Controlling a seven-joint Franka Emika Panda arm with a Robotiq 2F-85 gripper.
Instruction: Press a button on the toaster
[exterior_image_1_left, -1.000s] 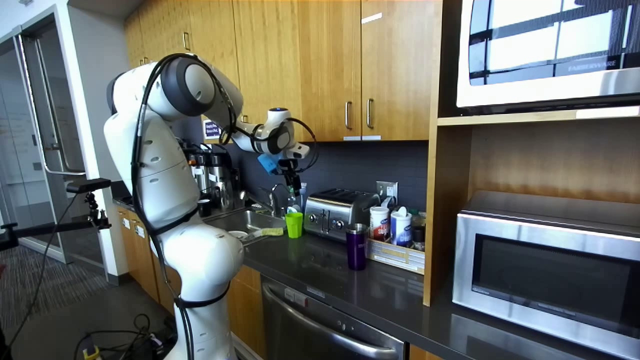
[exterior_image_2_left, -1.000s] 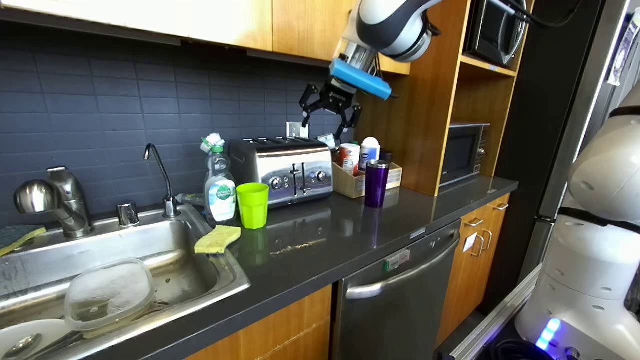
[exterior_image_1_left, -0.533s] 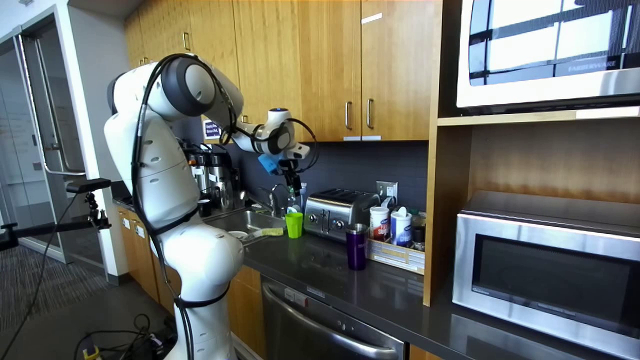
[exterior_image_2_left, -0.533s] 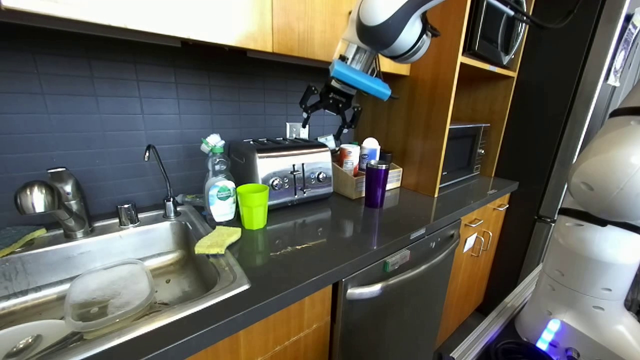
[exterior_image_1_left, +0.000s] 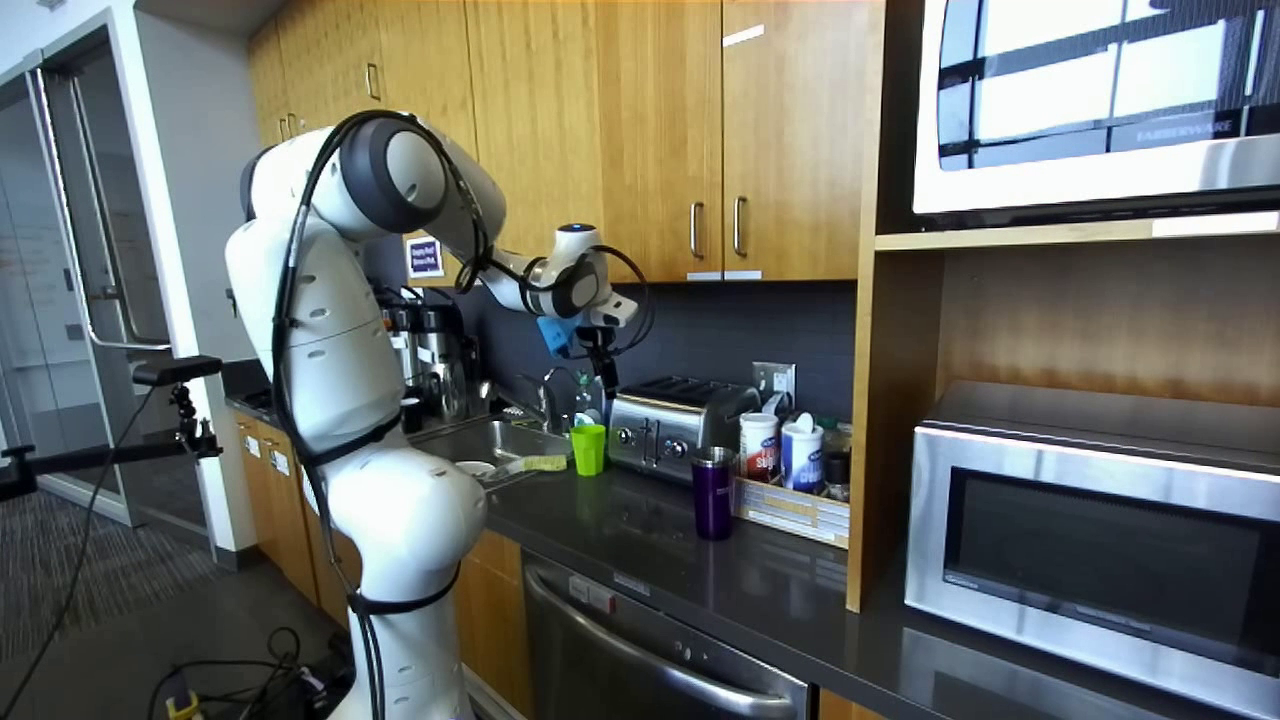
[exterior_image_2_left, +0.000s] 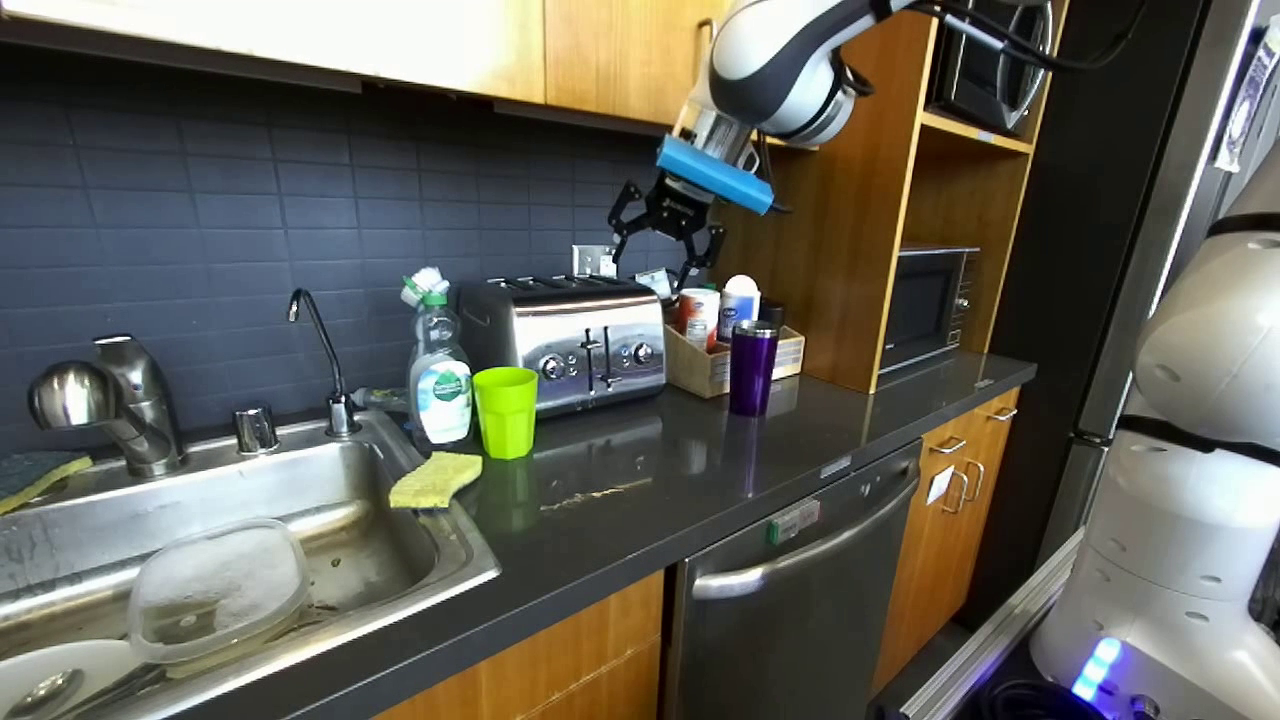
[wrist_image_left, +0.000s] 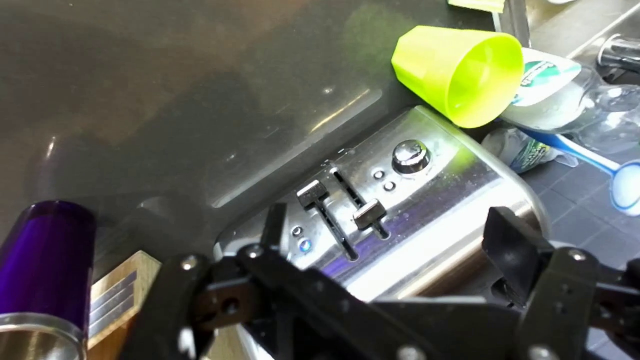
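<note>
The shiny silver toaster stands on the dark counter in both exterior views (exterior_image_1_left: 660, 425) (exterior_image_2_left: 630, 365) and in the wrist view (wrist_image_left: 450, 200). Its front has two levers, two knobs and small round buttons. One lever (wrist_image_left: 312, 194) is low in its slot; the other lever (wrist_image_left: 370, 214) is high. A button (wrist_image_left: 305, 245) beside the low lever glows blue; another button (wrist_image_left: 389, 186) sits near a knob (wrist_image_left: 410, 156). My gripper (exterior_image_2_left: 650, 270) is open and empty, fingers pointing down, above and in front of the toaster. One finger hides the second knob in the wrist view.
A green cup (exterior_image_2_left: 505, 410) and a soap bottle (exterior_image_2_left: 440, 385) stand beside the toaster at the sink (exterior_image_2_left: 470, 560). A purple tumbler (exterior_image_2_left: 752, 368) and a wooden box (exterior_image_2_left: 705, 370) of containers stand on its other side. Wooden cabinets (exterior_image_2_left: 620, 60) hang above.
The arm has moved: the gripper has shifted slightly to the right and a little lower in both exterior views, and stays open. The toaster and other objects have not moved.
</note>
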